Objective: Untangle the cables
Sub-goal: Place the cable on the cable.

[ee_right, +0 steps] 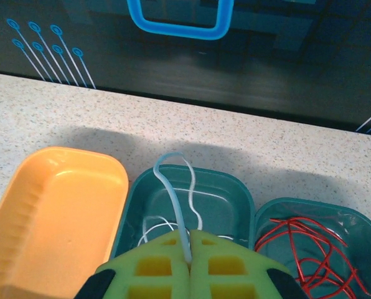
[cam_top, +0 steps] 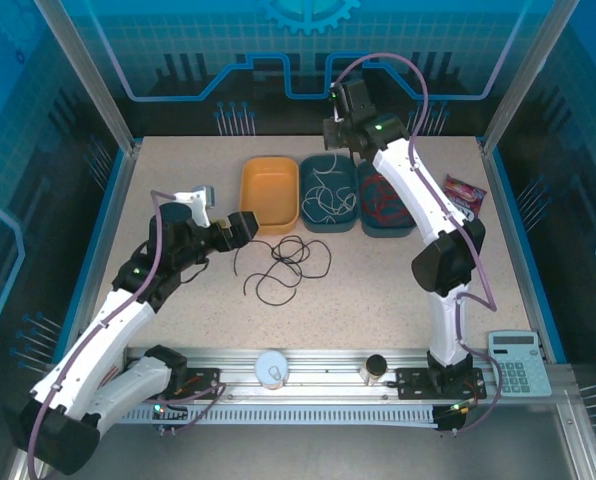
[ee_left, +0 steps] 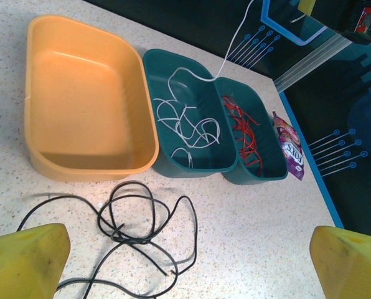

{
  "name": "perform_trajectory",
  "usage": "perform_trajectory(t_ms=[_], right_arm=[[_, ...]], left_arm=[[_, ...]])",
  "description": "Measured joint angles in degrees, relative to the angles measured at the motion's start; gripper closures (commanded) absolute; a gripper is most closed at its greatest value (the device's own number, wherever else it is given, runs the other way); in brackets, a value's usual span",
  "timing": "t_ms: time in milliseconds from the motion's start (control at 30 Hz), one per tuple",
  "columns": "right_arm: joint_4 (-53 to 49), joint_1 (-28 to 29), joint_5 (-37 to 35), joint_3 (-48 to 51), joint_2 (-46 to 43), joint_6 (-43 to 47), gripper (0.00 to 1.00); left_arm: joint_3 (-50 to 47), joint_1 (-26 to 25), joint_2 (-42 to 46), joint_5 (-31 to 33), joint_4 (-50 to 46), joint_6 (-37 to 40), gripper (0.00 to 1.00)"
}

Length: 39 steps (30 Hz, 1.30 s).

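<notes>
Now, starting on your left in the top view, the left gripper point(cam_top: 250, 226) hangs well above the table point(cam_top: 378, 290) with its yellow fingers point(ee_left: 23, 258) spread wide and nothing between them. Just at its 4 o'clock the black cable point(ee_left: 120, 235) lies loose on the tabletop in a few overlapping loops, crossing itself near the middle, apart from the trays. At the cable's 12 o'clock you have the orange tray point(ee_left: 79, 93), and nothing lies inside it. Touching its 3 o'clock side is the middle teal tray point(ee_left: 173, 68), which holds the curled white cable point(ee_left: 185, 121); one strand of it rises out of the tray's far end. Your right gripper point(ee_right: 190, 249) hovers at that tray's 12 o'clock edge, its fingers pressed together and pinching that raised white strand, which hangs down from the fingertips into the tray. Next, at 3 o'clock again and touching the middle tray, the right teal tray point(ee_left: 263, 171) holds the red cable point(ee_left: 244, 134) in a loose bundle. A purple packet point(cam_top: 465, 190) lies on the table just at that tray's 3 o'clock.
</notes>
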<state>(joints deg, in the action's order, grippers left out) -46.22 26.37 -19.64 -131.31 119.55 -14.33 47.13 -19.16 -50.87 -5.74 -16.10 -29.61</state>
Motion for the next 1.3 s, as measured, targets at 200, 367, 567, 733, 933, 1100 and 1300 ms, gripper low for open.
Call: perform_trajectory(t_ms=[200,367,567,733,933,1100,1300], right_arm=[[-0.37,-0.50,-0.39,-0.39,2.08,1.33,1.00],[-0.96,-0.74,-0.20,-0.26,2.97,1.49,1.00],[-0.24,-0.74,1.79,4.92,2.91,-0.28,1.00],[-0.46,-0.68,3.89,11.69,2.91,-2.21,1.00],[-0.94,-0.68,5.20,13.90,2.93,-3.48,0.99],[-0.94,-0.68,5.68,13.90,3.76,-3.87,0.96],[-1.79,-0.66,6.69,13.42,8.20,-3.91,0.93]], left_arm=[[-1.68,0.04,1.62,0.63,-0.79,0.02,0.01],[-2.25,0.15,2.67,1.44,-1.60,0.00,0.01],[-3.32,0.20,3.54,2.54,-1.84,-0.04,0.01],[-3.50,0.20,3.54,2.84,-2.10,-0.04,0.01],[-4.28,0.20,3.54,2.99,-2.14,-0.35,0.01],[-4.66,0.20,3.52,2.99,-2.23,-0.46,0.01],[-4.85,0.20,3.54,2.97,-3.28,-1.05,0.01]])
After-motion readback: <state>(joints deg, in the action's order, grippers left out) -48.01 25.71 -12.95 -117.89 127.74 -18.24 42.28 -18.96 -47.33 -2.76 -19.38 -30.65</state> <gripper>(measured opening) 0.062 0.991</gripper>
